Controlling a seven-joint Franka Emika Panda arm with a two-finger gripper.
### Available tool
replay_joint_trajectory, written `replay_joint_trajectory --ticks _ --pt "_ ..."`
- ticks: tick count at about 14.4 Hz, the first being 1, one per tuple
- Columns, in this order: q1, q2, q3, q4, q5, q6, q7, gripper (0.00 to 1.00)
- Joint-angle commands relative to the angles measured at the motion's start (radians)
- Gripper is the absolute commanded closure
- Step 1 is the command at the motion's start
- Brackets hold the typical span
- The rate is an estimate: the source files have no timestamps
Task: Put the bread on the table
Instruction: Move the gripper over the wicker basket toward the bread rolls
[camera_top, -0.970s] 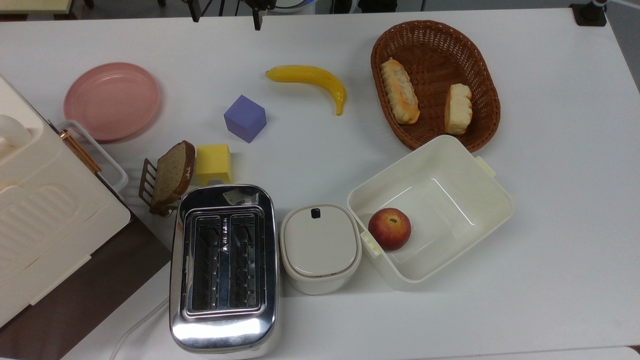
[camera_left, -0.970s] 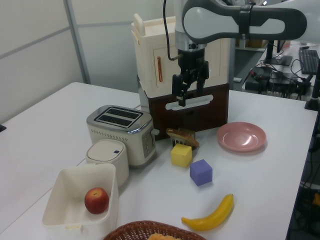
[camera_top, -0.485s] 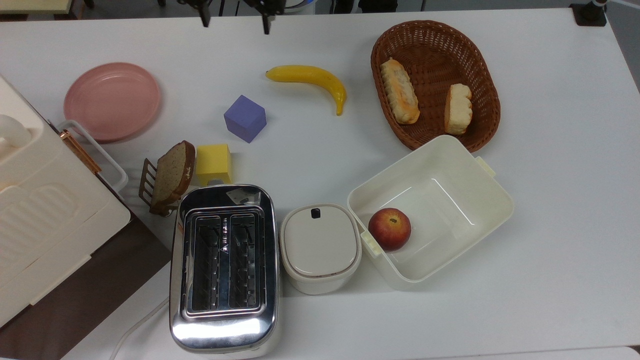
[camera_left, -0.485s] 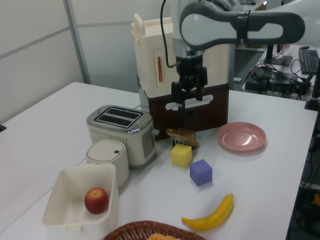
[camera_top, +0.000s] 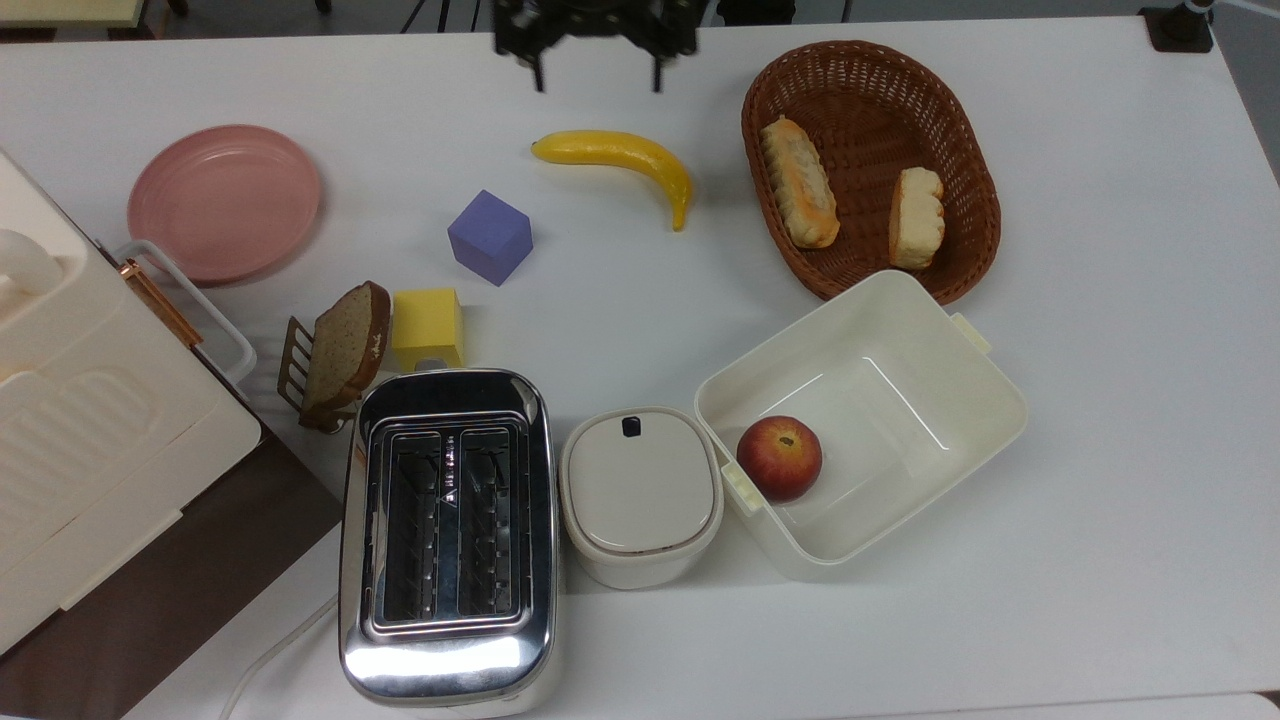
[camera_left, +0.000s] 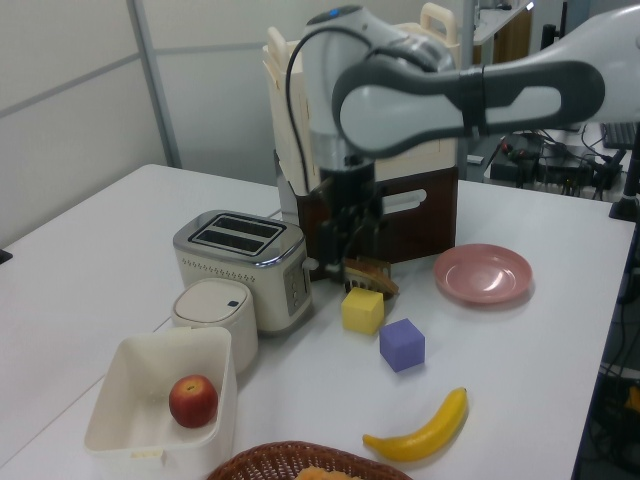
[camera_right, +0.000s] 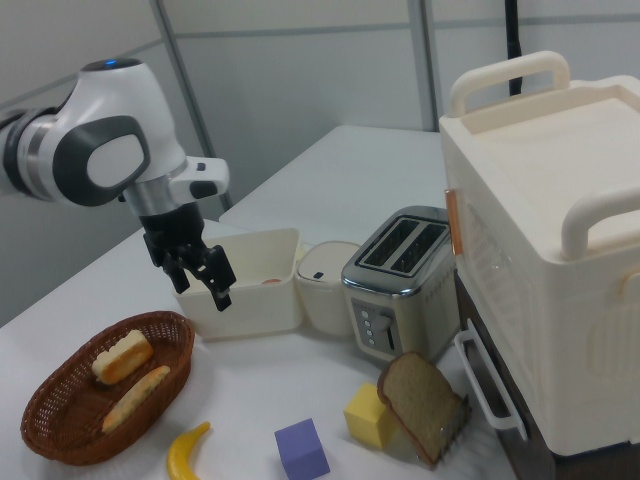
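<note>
The robot's hand is hovering with its two fingers spread apart and gripping nothing, at the 12 o'clock edge of the white bench in the top view, just above the yellow banana. The bread, a stubby pale piece, is lying inside the brown wicker basket toward 2 o'clock of the top view, beside a longer golden roll and well apart from the hand. In the right view the hand is hanging above the bench at 1 o'clock from the basket, in front of a cream tub.
</note>
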Motion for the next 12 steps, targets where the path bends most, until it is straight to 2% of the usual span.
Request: replay_joint_trajectory --ticks 1,3,7,12 --pt "0.059 -0.048 0.094 -0.110 0.017 0.119 0.128 0.00" --pt "0.125 -0.051 0.118 -0.140 0.014 0.135 0.171 0.00" --pt "0.243 -0.048 0.128 -0.198 0.011 0.248 0.297 0.00" --pt "0.299 0.033 0.128 -0.219 -0.002 0.316 0.499 0.00"
